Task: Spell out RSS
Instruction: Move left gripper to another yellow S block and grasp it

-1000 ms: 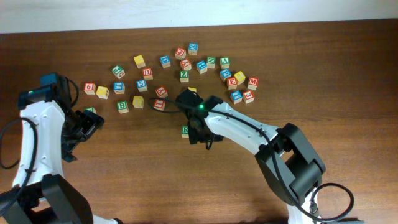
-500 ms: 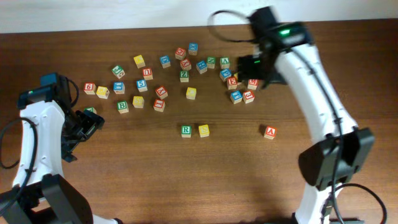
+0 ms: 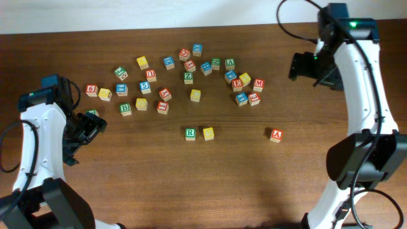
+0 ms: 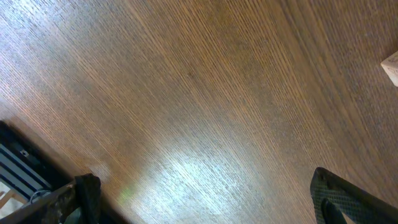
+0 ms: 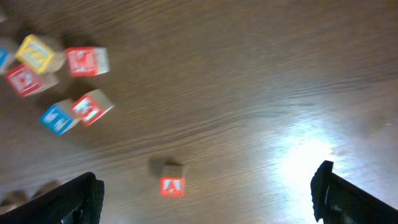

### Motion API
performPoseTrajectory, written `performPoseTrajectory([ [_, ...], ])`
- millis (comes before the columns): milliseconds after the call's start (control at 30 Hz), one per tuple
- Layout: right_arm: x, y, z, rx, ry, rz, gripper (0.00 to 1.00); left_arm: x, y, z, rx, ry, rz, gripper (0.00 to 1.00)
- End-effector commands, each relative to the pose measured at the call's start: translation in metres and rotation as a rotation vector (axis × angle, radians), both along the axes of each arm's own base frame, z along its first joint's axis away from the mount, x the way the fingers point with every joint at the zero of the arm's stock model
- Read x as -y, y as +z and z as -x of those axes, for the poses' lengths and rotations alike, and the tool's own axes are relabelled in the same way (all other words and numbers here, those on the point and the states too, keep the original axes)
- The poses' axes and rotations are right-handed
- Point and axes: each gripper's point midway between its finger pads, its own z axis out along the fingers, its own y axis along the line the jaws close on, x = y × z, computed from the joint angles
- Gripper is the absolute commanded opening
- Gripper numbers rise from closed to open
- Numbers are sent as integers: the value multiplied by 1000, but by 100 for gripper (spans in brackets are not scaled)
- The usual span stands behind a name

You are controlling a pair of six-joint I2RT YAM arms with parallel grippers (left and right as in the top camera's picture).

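Note:
A green R block (image 3: 190, 133) and a yellow block (image 3: 208, 133) sit side by side at the table's middle. A red A block (image 3: 276, 135) lies alone to their right; it also shows in the right wrist view (image 5: 172, 185). Many letter blocks lie scattered at the back (image 3: 191, 70). My right gripper (image 3: 300, 65) is open and empty, high at the back right, right of the red M block (image 3: 258, 84). My left gripper (image 3: 94, 125) is open and empty at the left, over bare wood.
A green block (image 3: 93, 114) lies just by the left gripper. Red and blue blocks (image 5: 78, 109) show at the left of the right wrist view. The table's back edge (image 3: 191, 28) runs behind the scatter.
My right arm left the middle, where the R and yellow blocks now stand, and swung up to the back right. The red A block now lies at the right. The left arm stayed.

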Motion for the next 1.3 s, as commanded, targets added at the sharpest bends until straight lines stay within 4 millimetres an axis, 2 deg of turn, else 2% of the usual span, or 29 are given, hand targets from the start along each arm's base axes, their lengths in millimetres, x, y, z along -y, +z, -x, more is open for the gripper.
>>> performPoseTrajectory([
  [0, 6, 5, 0, 11, -2, 19, 98, -2, 0, 0, -1, 16, -5, 99],
  [167, -47, 10, -4, 36, 47, -285, 98, -2, 0, 0, -1, 16, -5, 99],
  [567, -46, 10, -4, 36, 47, -283, 98, -1, 0, 0, 2, 17, -3, 99],
  [600, -46, 10, -4, 36, 47, -283, 98, 2, -1, -10, 44, 18, 20, 99],
  [700, -46, 10, -4, 36, 47, -283, 98, 4, -1, -23, 97, 17, 39, 99],
  [833, -46, 10, -4, 36, 47, -283, 98, 25, 0, -30, 135, 15, 156, 99],
  [900, -46, 10, -4, 36, 47, -283, 98, 27, 1, -36, 160, -12, 160, 99],
  [967, -46, 10, -4, 36, 47, -283, 98, 58, 15, -78, 373, -292, 297, 99],
  [1067, -46, 10, -4, 36, 47, -283, 98, 76, 46, -113, 564, -368, 391, 100],
  [1100, -46, 10, -4, 36, 47, -283, 98, 83, 71, -126, 631, -439, 386, 98],
  [1133, -46, 10, -4, 36, 47, -283, 98, 92, 92, -134, 668, -514, 354, 99],
  [1200, -46, 10, -4, 36, 47, -283, 98, 96, 119, -144, 691, -602, 234, 99],
  [1233, -46, 10, -4, 36, 47, -283, 98, 86, 132, -147, 656, -625, 65, 99],
  [1267, -46, 10, -4, 36, 47, -283, 98, 86, 133, -147, 620, -669, -37, 98],
])
